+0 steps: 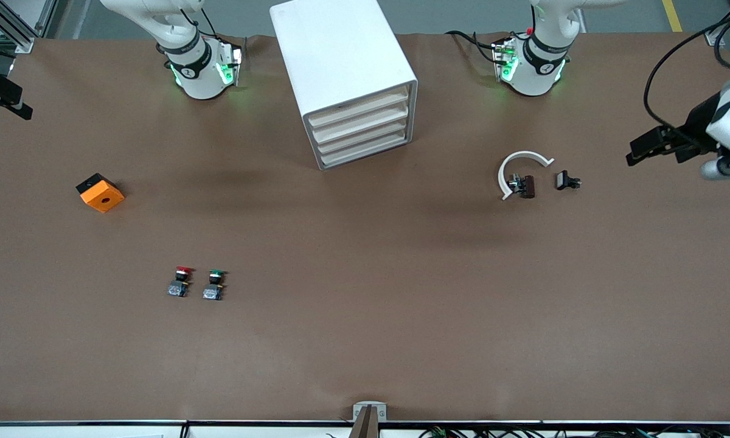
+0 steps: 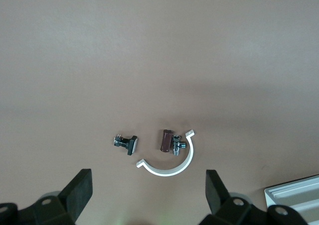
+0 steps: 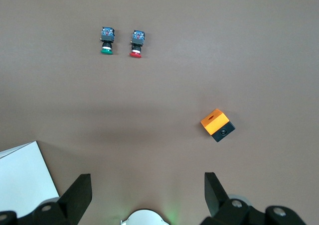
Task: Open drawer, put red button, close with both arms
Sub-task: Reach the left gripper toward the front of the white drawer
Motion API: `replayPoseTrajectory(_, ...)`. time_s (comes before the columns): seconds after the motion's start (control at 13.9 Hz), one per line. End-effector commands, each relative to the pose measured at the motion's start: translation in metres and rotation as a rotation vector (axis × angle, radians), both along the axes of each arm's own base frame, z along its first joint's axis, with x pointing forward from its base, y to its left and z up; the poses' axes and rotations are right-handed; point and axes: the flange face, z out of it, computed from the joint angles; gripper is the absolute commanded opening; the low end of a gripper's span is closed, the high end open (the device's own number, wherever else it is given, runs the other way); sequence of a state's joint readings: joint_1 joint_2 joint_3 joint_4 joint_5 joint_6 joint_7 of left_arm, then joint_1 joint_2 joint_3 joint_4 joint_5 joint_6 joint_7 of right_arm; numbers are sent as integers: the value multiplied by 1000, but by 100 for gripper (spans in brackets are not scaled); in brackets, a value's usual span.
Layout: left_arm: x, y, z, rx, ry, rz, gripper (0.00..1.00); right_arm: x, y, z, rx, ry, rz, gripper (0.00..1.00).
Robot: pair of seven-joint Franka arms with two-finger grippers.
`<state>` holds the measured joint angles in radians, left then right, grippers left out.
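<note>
On brown table (image 1: 365, 316): white cabinet (image 1: 340, 67), drawers closed.

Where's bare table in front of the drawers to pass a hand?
Bare brown table lies in front of the cabinet, between the red button and green button and the white ring. Crowded only around those parts.
</note>
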<state>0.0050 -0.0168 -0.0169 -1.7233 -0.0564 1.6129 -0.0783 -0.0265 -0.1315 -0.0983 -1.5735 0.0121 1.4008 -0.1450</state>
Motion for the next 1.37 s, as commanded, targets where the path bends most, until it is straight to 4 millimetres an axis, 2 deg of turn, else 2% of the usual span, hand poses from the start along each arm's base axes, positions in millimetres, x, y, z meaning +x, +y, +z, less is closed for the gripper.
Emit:
replayPoseTrajectory(0.0, 20, -7, -34, 18, 36, -18, 100, 1, -3, 9, 5, -16, -5, 100)
replayPoseTrajectory(0.29, 48, -37, -103, 7, 94, -56, 100, 1, -3, 9, 3, -16, -9, 100)
replayPoseTrajectory(0.43, 56, -58, -129, -12, 102, -60, 100, 1, -2, 9, 4, -14, 0, 100)
replayPoseTrajectory(0.65, 64, -89, -156, -14, 101, -28, 100, 2, -2, 9, 3, -19, 0, 100)
replayPoseTrajectory(0.72, 65, -108, -166, -9, 102, 0, 100, 2, -2, 9, 3, -19, 0, 100)
replayPoseTrajectory(0.86, 61, -161, -177, 18, 84, 79, 100, 2, -2, 9, 3, -19, 0, 100)
replayPoseTrajectory(0.94, 60, -176, -180, 22, 66, 120, 100, 2, -2, 9, 3, -19, 0, 100)
replayPoseTrajectory(1.01, 59, -190, -191, 27, 70, 138, 100, 2, -2, 9, 3, -19, 0, 100)
replayPoseTrajectory(1.08, 52, -216, -204, 36, 79, 123, 100, 2, -2, 9, 3, -19, 0, 100)
replayPoseTrajectory(1.15, 49, -233, -218, 45, 89, 146, 100, 2, -2, 9, 3, -19, 0, 100)
replayPoseTrajectory(1.29, 49, -257, -230, 46, 84, 230, 100, 2, -2, 9, 3, -19, 0, 100)
